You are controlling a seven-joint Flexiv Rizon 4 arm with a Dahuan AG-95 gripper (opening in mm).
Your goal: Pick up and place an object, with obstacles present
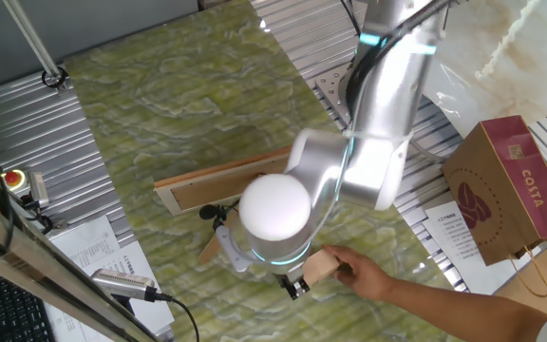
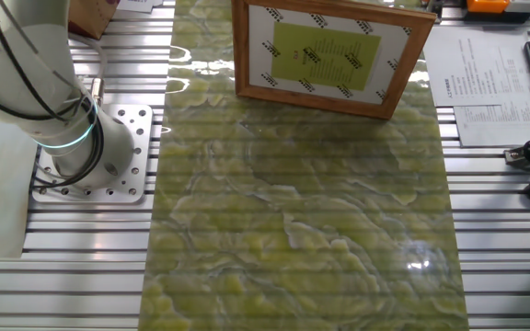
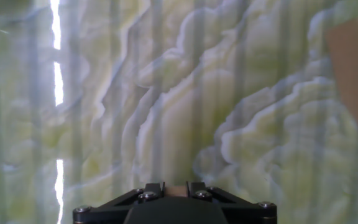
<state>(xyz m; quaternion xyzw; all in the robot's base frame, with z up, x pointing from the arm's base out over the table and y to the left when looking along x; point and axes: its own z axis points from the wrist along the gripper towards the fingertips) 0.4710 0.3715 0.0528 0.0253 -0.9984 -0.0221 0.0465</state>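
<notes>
Gripper (image 1: 297, 284) sits low over the green marbled mat (image 1: 188, 104), next to a wooden block (image 1: 320, 266) that a person's hand (image 1: 367, 274) holds; I can't tell the finger gap. Picture frame (image 2: 328, 57) stands upright near the mat's middle.

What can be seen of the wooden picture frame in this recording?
The picture frame is a light wooden rectangle standing upright, leaning slightly back, near the middle of the green marbled mat. Its front holds a white mount around a yellow-green printed sheet. From behind, one fixed view shows its plain wooden back and a flat prop leg resting on the mat. The arm partly hides it; nothing grips it.
</notes>
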